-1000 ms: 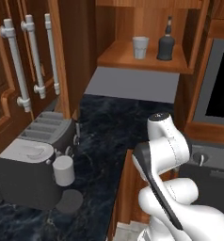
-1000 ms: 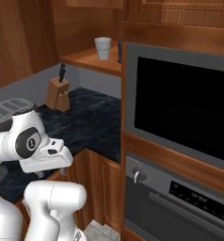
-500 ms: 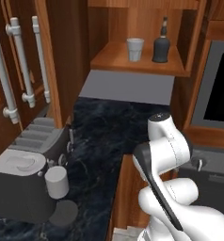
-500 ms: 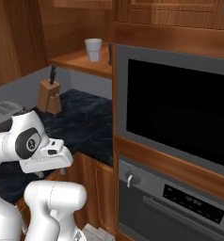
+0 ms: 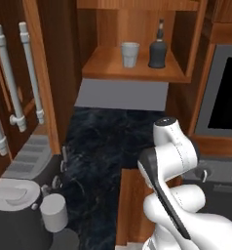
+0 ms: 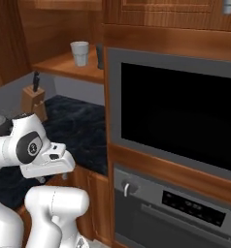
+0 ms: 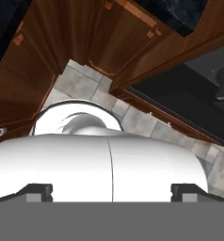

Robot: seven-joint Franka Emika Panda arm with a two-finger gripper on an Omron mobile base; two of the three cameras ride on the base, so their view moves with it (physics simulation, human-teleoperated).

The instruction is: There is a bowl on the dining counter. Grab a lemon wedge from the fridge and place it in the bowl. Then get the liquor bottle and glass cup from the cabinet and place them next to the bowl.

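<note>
Glass cup [image 5: 130,53] and liquor bottle [image 5: 158,47] upright side by side on far cabinet [image 5: 137,68] shelf, bottle right. Tool [image 7: 112,192] fingers spread wide, pinching nothing, pointing at floor.

Cabinet shelf [image 5: 132,71]: glass cup [image 5: 130,54] left, liquor bottle [image 5: 158,51] just beside, both upright.

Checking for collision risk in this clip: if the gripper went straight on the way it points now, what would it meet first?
The gripper, open, points down over the robot's own body. Past that, probably the tiled floor by the lower cabinets; depth is unclear.
</note>
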